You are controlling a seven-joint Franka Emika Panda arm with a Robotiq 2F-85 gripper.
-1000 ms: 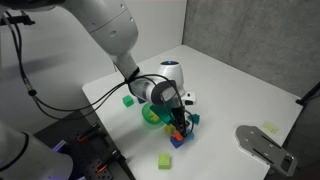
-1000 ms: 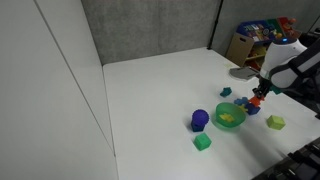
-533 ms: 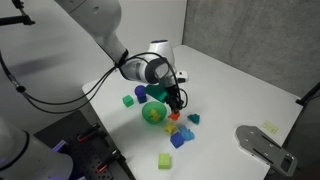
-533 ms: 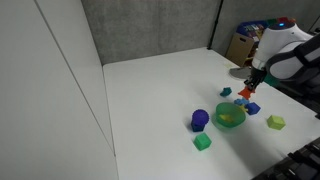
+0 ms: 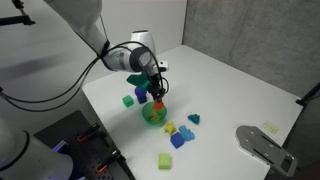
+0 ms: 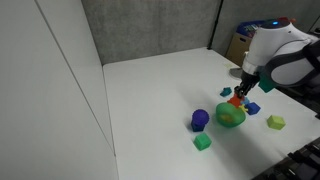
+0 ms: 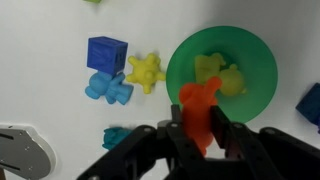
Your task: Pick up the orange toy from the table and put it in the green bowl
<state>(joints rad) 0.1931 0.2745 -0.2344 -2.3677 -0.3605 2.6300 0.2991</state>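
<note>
Between the dark fingers of the gripper (image 7: 198,130), at the bottom of the wrist view, the orange toy (image 7: 197,104) is pinched from 2 sides and held clear of the table (image 7: 40,40); so the pick-up looks done. Just beyond it lies the green bowl (image 7: 255,55), and the toy overlaps the bowl's near rim from this angle. What is left, by my reckoning, is a short carry over the bowl's middle, a lowering, and the release. Farther out on the white surface sit a yellow toy (image 7: 145,70) and a blue cube (image 7: 107,52), both well outside the bowl. In both exterior views the toy (image 5: 159,103) (image 6: 238,100) hangs at the bowl's (image 5: 153,116) (image 6: 230,117) edge, with the purple object (image 6: 200,120) just beside the bowl.

Hard to settle: how high the toy hangs above the rim; whether it is fully over the hollow or short of it; what the pale yellow-green shapes inside the bowl are. The fingertips are partly hidden behind the toy, and a blue shape is cut off at the wrist view's right edge.
</note>
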